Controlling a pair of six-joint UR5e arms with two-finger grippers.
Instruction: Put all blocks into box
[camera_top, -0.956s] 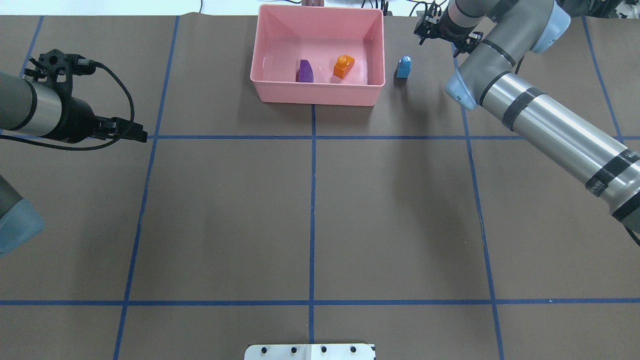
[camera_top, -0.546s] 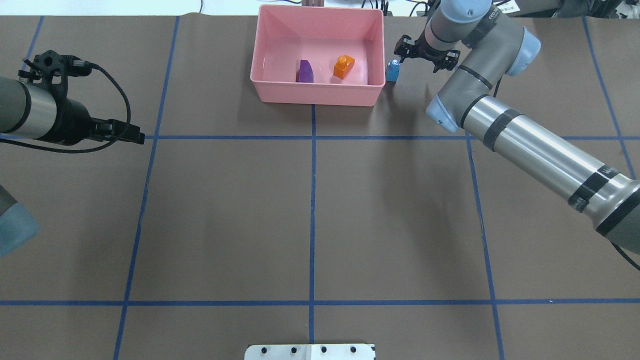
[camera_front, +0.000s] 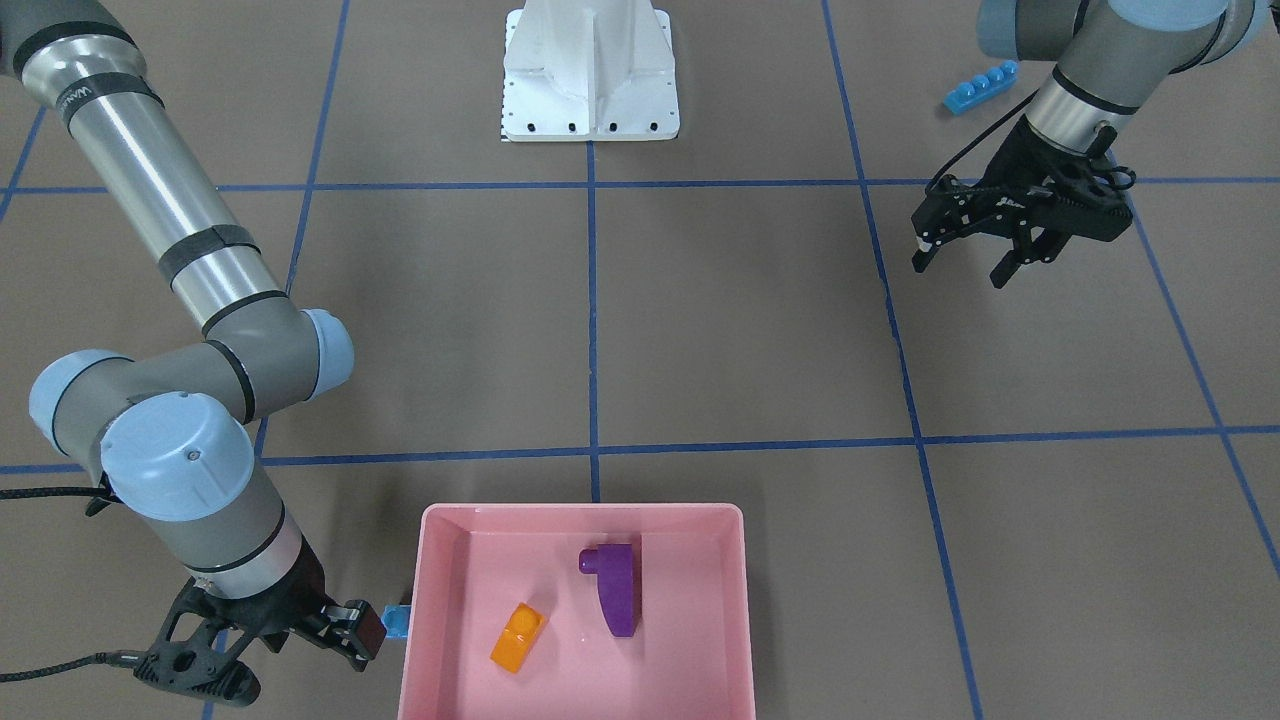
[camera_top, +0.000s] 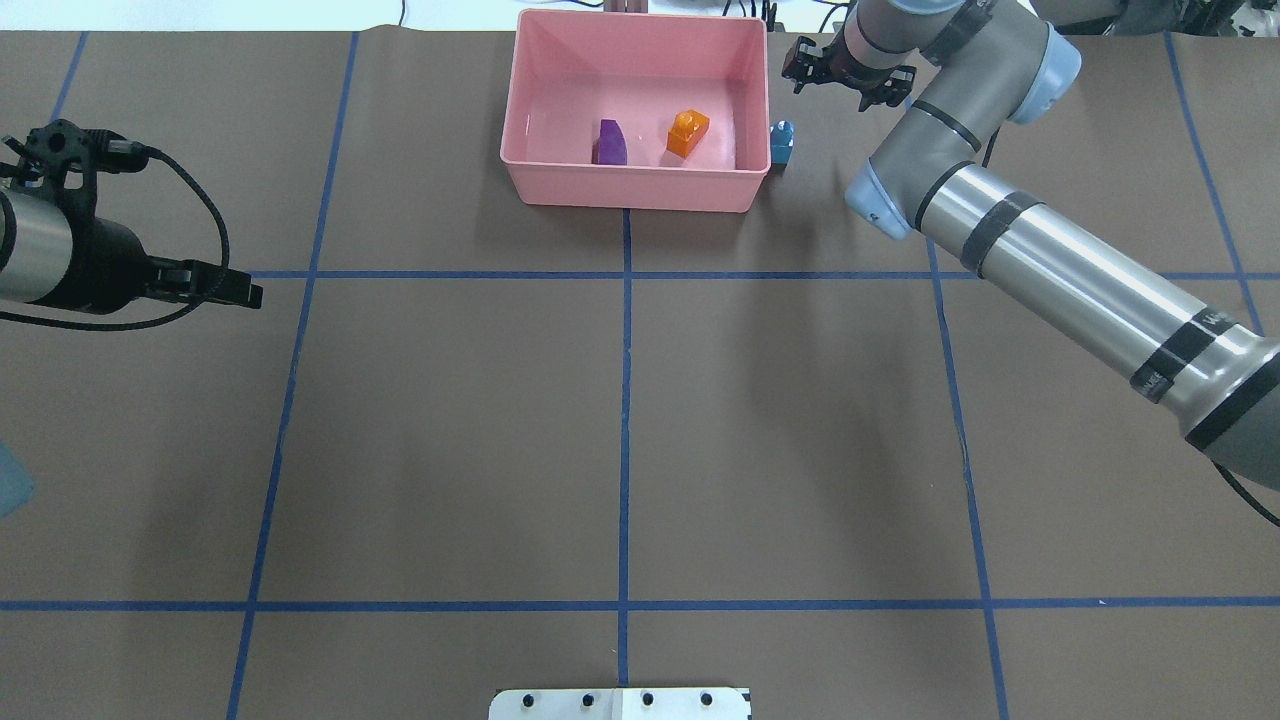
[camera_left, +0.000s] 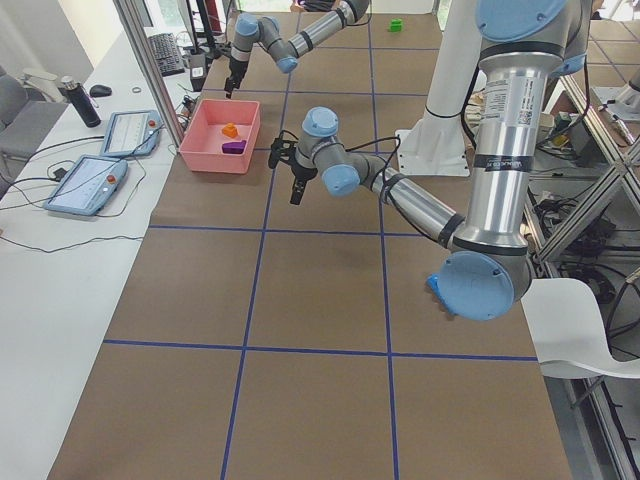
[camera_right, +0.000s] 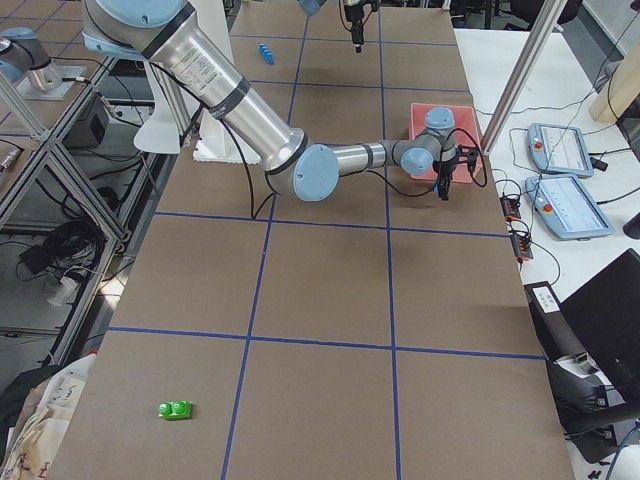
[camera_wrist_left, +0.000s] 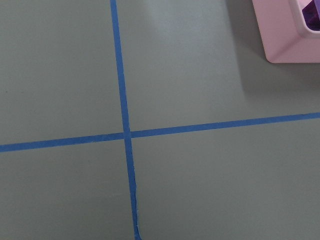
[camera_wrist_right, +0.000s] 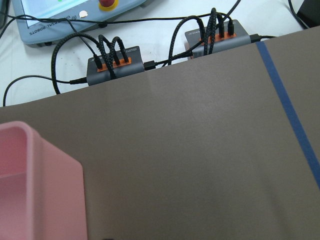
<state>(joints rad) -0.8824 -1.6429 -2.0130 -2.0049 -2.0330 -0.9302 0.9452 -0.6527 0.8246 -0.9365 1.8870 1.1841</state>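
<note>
The pink box (camera_top: 630, 190) stands at the table's far middle and also shows in the front view (camera_front: 585, 512). In it lie the orange brick (camera_top: 688, 132) and the purple sloped brick (camera_top: 611, 142). My right gripper (camera_front: 372, 630) is open beside the small blue brick (camera_top: 782, 142), right against the outside of the box's right wall. My left gripper (camera_front: 960, 265) is open and empty above bare table, far from the box. The long blue bar (camera_front: 982, 88) lies behind my left arm. The green brick (camera_right: 175, 410) lies far off on my right.
The white robot base (camera_front: 590, 75) sits at the table's near middle edge. Cable hubs (camera_wrist_right: 115, 67) and operator tablets (camera_right: 560, 150) lie just beyond the far edge behind the box. Blue tape lines grid the brown table.
My right arm has swung left and brought the small blue brick from a short way right of the box up against its right wall. My left arm has barely moved.
</note>
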